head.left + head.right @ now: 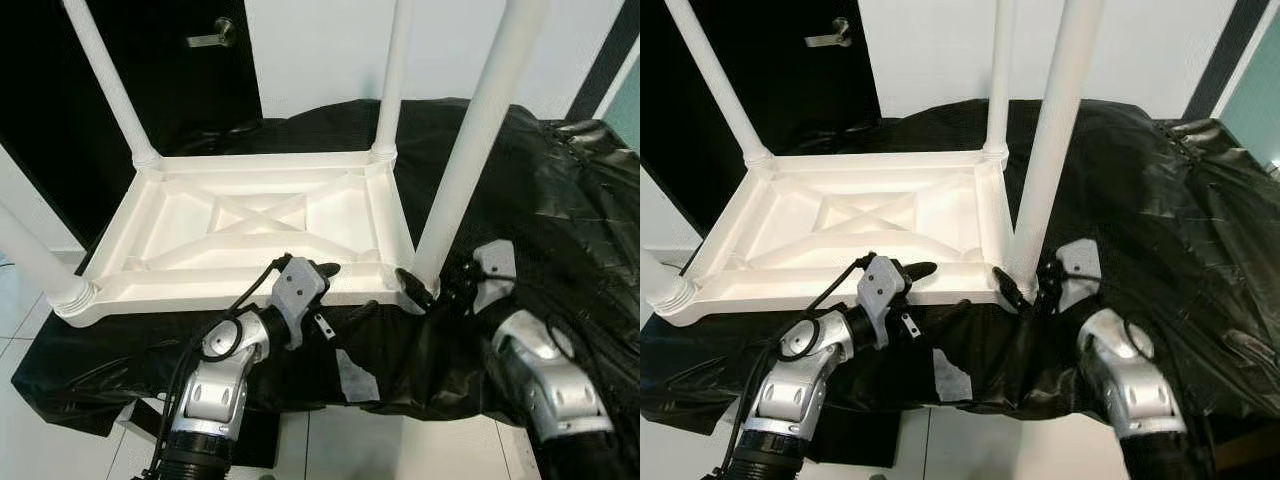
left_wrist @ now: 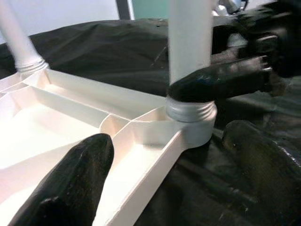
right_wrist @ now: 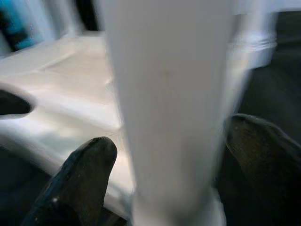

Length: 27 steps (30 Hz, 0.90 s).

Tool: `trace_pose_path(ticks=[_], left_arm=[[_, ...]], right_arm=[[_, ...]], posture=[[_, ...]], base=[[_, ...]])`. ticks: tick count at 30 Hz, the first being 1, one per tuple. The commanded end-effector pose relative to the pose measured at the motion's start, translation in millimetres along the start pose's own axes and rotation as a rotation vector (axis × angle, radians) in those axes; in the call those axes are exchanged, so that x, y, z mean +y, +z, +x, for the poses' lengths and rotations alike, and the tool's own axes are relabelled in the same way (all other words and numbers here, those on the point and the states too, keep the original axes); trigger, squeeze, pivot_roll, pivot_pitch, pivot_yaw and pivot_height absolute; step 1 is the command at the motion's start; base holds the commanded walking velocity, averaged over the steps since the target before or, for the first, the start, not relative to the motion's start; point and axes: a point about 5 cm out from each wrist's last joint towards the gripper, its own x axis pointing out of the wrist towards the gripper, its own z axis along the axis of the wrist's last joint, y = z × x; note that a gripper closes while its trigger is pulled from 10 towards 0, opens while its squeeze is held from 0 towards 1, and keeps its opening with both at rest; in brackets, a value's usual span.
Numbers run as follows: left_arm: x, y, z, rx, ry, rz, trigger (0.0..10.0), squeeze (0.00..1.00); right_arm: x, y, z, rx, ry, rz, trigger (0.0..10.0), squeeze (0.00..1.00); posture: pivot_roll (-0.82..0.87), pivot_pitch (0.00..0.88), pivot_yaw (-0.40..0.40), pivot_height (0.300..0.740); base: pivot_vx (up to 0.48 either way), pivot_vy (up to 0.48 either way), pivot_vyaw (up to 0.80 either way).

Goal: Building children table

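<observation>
A white plastic children's table [image 1: 170,300] lies upside down on a black-covered surface, its ribbed underside facing up. Four white legs stand up from its corners. My right gripper [image 1: 428,290] is open around the foot of the near right leg [image 1: 470,150], just above the threaded socket [image 2: 190,113]; in the right wrist view the leg [image 3: 169,94] sits between both fingers. My left gripper [image 1: 345,290] is open at the table's near rim, close to that corner. One finger [image 2: 70,183] hangs over the underside, the other [image 2: 263,165] over the black sheet.
Crinkled black plastic sheet [image 1: 560,200] covers the platform and drops off its front edge, with a grey patch [image 1: 355,378] on it. A dark door with a lever handle [image 1: 212,38] stands behind at the left. Light floor tiles [image 1: 60,440] lie below.
</observation>
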Motion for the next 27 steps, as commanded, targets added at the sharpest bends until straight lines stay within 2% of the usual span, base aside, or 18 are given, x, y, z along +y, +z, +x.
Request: trace_pose_path(ticks=[1,6,7,8,9,13,17,21,24,25,27], left_arm=[[5.9,0,1.3,0.005,0.095,-0.006,10.0,0.0],[7.5,2,1.7,0.003,0.097,-0.001,10.0,0.0],[7.9,2,1.6,0.004,0.099,0.0,10.0,0.0],[7.9,2,1.6,0.004,0.099,0.0,10.0,0.0],[7.9,2,1.2,0.003,0.1,0.002,10.0,0.0],[7.7,3,-0.9,0.002,0.109,0.003,10.0,0.0],[6.8,2,-3.3,0.005,0.117,0.001,10.0,0.0],[5.7,2,-4.1,0.007,0.117,-0.002,10.0,0.0],[4.5,1,-4.2,0.008,0.116,-0.008,10.0,0.0],[3.2,1,-4.1,0.011,0.11,-0.011,10.0,0.0],[2.1,0,-4.1,0.015,0.103,-0.013,10.0,0.0]], right_arm=[[-2.0,-2,7.5,0.025,0.062,-0.026,10.0,0.0],[-1.8,-3,21.2,0.055,0.151,-0.078,10.0,0.0],[-0.4,-4,24.5,0.063,0.176,-0.086,9.0,0.0],[-0.4,-4,24.5,0.063,0.176,-0.086,9.0,0.0],[2.4,-7,26.5,0.072,0.201,-0.083,0.0,0.0],[9.4,-11,24.0,0.078,0.231,-0.058,0.0,0.0],[12.1,-15,18.4,0.087,0.204,-0.014,0.0,0.0],[14.2,-18,16.7,0.095,0.146,0.001,0.0,0.0],[17.7,-20,14.9,0.102,0.057,0.007,0.0,0.0],[19.8,-20,13.3,0.102,-0.003,0.012,10.0,0.0],[23.9,-20,11.6,0.092,-0.042,0.031,10.0,0.0]], posture=[[-0.03,0.0,0.025,0.74],[-0.03,0.0,0.022,0.74],[-0.02,0.0,0.02,0.74],[-0.02,0.0,0.02,0.74],[-0.01,0.0,0.012,0.74],[0.0,0.0,0.004,0.74],[0.0,0.0,0.002,0.74],[-0.01,0.0,0.001,0.74],[-0.01,0.0,0.008,0.74],[-0.02,0.0,0.014,0.74],[-0.03,0.0,0.019,0.74]], base=[[0.0,0.0,0.0],[0.0,0.0,0.0],[0.0,0.0,0.0],[0.0,0.0,0.0],[0.0,0.0,0.0],[0.0,0.0,0.0],[0.0,0.0,0.0],[0.0,0.0,0.0],[0.0,0.0,0.0],[0.0,0.0,0.0],[0.0,0.0,0.0]])
